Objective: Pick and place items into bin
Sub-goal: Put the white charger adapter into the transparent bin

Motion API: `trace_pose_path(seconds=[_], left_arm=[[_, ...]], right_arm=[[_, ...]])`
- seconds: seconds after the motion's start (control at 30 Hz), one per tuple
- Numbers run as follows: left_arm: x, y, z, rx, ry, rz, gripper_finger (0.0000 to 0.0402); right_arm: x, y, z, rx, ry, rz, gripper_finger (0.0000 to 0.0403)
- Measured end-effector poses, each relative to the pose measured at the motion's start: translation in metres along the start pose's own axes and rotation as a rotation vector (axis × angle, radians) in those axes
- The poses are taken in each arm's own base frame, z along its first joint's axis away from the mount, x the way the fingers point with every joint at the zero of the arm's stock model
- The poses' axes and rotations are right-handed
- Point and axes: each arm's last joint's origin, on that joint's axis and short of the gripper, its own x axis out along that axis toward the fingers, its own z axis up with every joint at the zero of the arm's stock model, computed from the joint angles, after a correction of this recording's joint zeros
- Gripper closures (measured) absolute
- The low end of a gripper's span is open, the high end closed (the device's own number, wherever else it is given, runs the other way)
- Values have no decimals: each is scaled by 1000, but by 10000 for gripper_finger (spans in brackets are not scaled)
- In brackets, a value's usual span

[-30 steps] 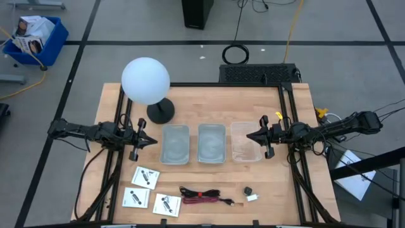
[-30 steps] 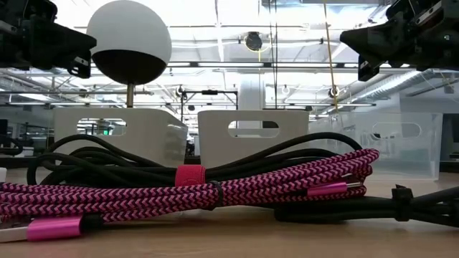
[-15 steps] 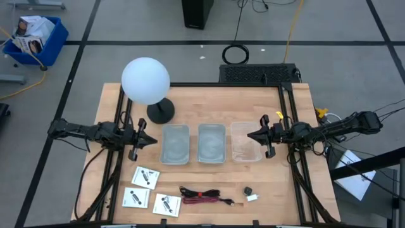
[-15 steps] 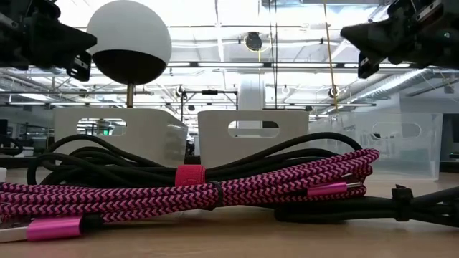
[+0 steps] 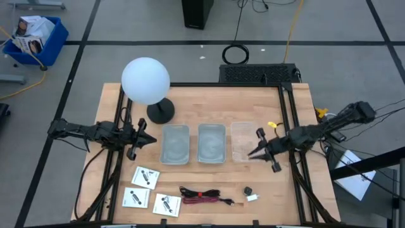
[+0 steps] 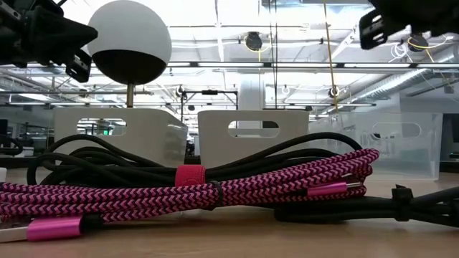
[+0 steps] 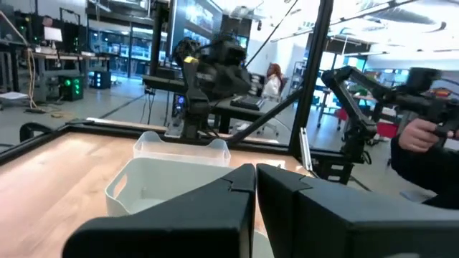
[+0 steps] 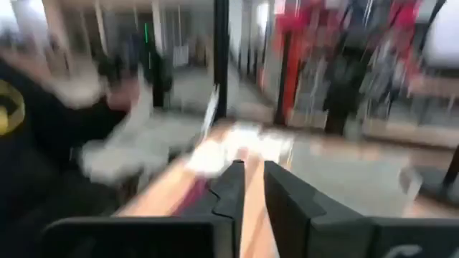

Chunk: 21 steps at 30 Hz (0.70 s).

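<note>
right gripper [image 5: 253, 154] slightly open, empty, has swung toward lower right of frame | heading for black cube [image 5: 248, 190], white piece [image 5: 252, 197] | left gripper [image 5: 150, 139] closed, idle mid-left | nothing binned yet

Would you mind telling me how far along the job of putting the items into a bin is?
Nothing looks binned yet. The three white packets, the cable bundle, the black cube and the white piece all lie on the table. The right gripper points left, over the clear bin; the left gripper waits beside the bins. Neither holds anything.
</note>
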Motion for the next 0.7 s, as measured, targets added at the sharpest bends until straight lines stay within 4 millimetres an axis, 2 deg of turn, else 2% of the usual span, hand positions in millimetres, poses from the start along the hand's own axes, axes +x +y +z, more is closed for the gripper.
trace_pose_path(seconds=[0.07,0.17,0.3,0.43,0.7], left_arm=[[0,0,1,0,-7,11,380],[0,1,1,1,-18,52,380],[0,3,1,2,-29,118,380],[0,4,2,3,-35,150,380],[0,4,3,-8,-47,151,380]], right_arm=[[4,12,7,-10,110,1,324],[7,31,30,14,163,8,288],[14,55,37,65,287,47,243],[26,76,37,141,343,94,210],[40,107,10,315,573,101,191]])
